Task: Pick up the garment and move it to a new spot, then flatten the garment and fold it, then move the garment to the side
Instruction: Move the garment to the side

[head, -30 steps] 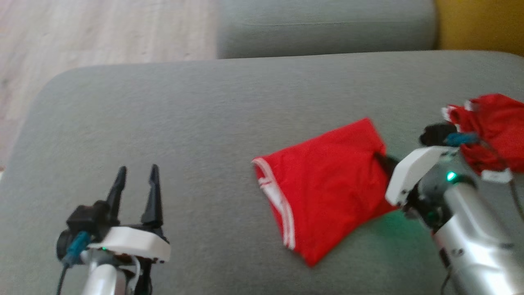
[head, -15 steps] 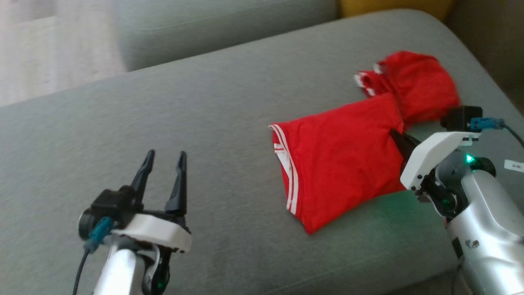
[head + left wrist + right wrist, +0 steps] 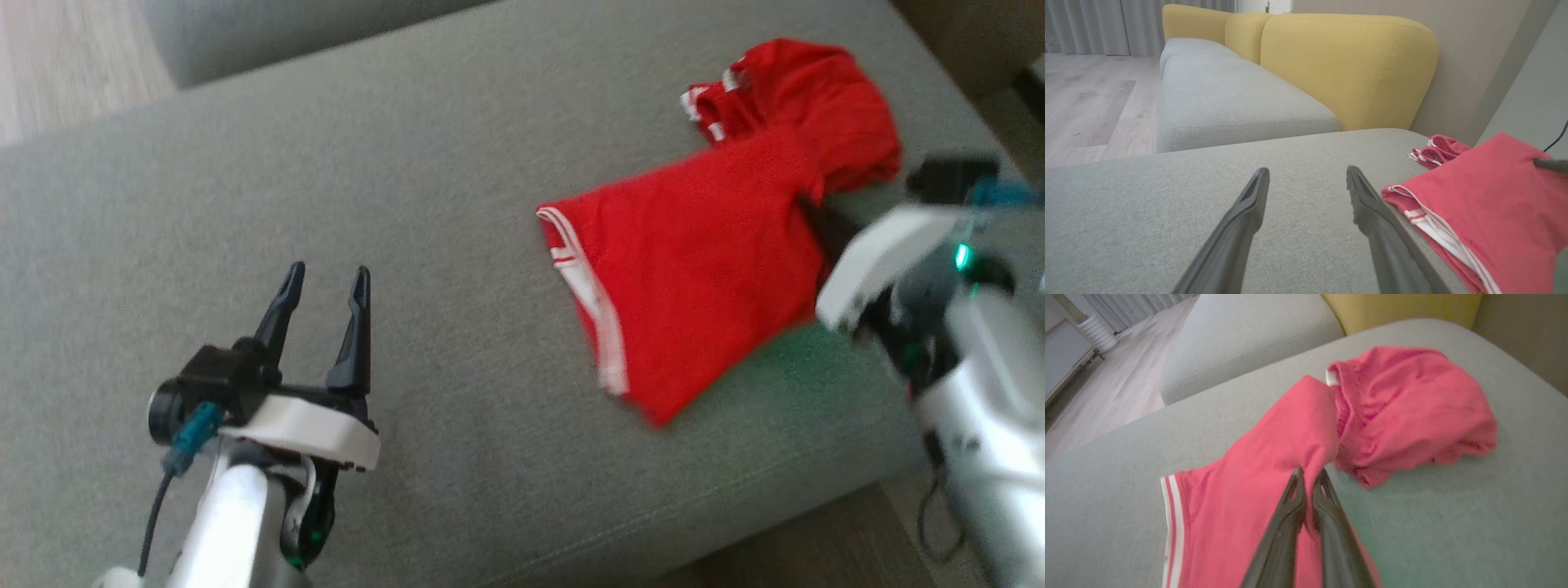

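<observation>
the garment [image 3: 694, 278] lies folded into a flat red panel on the grey sofa seat [image 3: 408, 163], its white-striped hem turned toward the robot's left. its far right corner touches a crumpled red heap [image 3: 808, 106]; i cannot tell whether that heap is a separate piece or part of the same cloth.

the right gripper [image 3: 1309, 475] is pinched nearly closed on the garment's right edge, with a tuck of red fabric caught between its fingers and the cloth rising slightly toward the grip. the left gripper [image 3: 328, 269] hovers over bare seat with its fingers spread moderately wide, holding nothing, well apart from the hem.

judging from the tidy fold, flattening and folding look done, and the step in hand is the last one: moving the garment to the side. the next move calls for a low, steady drag or lift by that one pinched edge, so the layers do not slip open, and for choosing a spot that avoids piling onto the crumpled heap or going over the seat's nearby edge. then the right gripper would need to let go cleanly.
</observation>
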{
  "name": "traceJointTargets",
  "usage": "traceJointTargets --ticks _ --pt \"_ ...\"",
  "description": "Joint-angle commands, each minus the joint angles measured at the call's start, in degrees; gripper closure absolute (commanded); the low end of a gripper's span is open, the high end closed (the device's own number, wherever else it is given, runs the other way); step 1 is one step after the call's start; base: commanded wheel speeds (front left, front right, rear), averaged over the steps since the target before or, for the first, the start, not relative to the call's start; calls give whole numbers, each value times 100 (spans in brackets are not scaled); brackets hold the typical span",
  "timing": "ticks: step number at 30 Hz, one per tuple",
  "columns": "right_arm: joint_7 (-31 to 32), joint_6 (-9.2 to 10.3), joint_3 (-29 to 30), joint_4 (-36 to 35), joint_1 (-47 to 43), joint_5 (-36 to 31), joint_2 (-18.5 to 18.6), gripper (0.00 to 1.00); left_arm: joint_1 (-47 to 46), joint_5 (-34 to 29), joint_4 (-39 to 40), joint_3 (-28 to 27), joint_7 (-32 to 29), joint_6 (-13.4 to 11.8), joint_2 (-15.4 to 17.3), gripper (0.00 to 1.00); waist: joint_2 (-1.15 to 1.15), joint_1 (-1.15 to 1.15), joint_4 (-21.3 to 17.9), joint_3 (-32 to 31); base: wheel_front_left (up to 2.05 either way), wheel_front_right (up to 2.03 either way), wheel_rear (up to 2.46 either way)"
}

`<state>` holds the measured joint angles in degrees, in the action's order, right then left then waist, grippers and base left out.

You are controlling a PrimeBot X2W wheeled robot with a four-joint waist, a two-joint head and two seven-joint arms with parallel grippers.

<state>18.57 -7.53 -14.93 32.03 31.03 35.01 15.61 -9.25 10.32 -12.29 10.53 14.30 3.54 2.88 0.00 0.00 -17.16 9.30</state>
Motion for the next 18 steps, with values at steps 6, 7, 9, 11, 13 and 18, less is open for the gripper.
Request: traceJointTargets --ticks 6,7,9,11,13,18 --pt "-152 4 -246 27 1434 137 332 100 -527 -134 125 -111 69 50 209 0 0 0 288 738 0 0 0" --pt "-174 4 -246 101 1600 157 388 100 -568 -145 125 -108 68 51 231 0 0 0 305 827 0 0 0" --pt "-201 4 -241 192 1752 157 447 100 -603 -155 120 -104 67 52 251 0 0 0 314 894 0 0 0" --pt "-233 4 -198 409 2026 122 596 100 -664 -174 122 -85 61 55 281 0 0 0 326 1026 0 0 0" --pt "-257 4 -124 611 2252 112 729 100 -712 -190 132 -64 51 55 303 0 0 0 327 1136 0 0 0" --pt "-191 4 220 1285 2589 -227 1124 100 -804 -212 155 -21 23 43 359 0 0 0 289 1322 0 0 0"
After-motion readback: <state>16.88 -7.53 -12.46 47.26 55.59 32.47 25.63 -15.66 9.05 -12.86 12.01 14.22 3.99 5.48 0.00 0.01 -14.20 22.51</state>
